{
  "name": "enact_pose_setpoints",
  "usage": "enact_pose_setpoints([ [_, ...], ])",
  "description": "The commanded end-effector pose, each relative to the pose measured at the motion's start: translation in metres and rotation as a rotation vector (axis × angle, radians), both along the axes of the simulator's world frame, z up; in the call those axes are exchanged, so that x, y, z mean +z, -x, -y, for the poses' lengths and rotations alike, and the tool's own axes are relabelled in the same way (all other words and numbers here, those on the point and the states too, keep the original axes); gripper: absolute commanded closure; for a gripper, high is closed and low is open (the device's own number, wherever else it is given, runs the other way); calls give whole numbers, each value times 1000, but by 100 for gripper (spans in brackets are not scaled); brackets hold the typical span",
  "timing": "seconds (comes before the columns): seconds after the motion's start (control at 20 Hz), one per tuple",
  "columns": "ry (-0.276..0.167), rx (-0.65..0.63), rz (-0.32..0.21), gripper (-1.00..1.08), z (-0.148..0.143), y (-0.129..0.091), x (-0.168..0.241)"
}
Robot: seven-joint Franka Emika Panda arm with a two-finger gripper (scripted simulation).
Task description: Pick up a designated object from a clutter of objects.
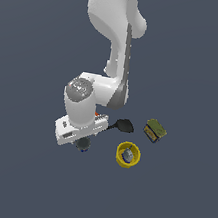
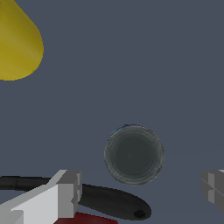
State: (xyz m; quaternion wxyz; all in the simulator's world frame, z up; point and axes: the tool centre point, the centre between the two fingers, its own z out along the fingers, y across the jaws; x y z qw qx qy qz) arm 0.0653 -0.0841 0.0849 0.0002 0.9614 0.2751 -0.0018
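The designated squat can [image 2: 134,154] shows its dark grey round top in the wrist view, with a thin blue edge of its label. It stands upright on the floor. My gripper [image 2: 140,190] is open above it, and the can lies between the two grey fingers [image 2: 65,192], closer to one side, touching neither. In the exterior view the can [image 1: 82,145] peeks out from under my white hand [image 1: 77,128]. The clutter around it includes a yellow cup [image 1: 128,155], a black spatula [image 1: 121,126] and an olive-green box [image 1: 155,130]. The multicoloured can is hidden.
The spatula's handle [image 2: 109,201] lies close beside the can, with a red object's straight edge just past it. The yellow cup [image 2: 17,43] is further off. The arm hides most of the red object in the exterior view. The floor is plain dark grey.
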Motion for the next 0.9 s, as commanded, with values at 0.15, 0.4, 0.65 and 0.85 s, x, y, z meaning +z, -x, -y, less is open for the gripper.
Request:
enact_pose_setpoints([
  [0.15,-1,43,3,-92,5,0,-17],
  [0.4,-2,48,2,-92,6,0,-20],
  [0.65,-2,49,2,-92,6,1,-29],
  [0.85,-2,50,3,-92,6,1,-47],
])
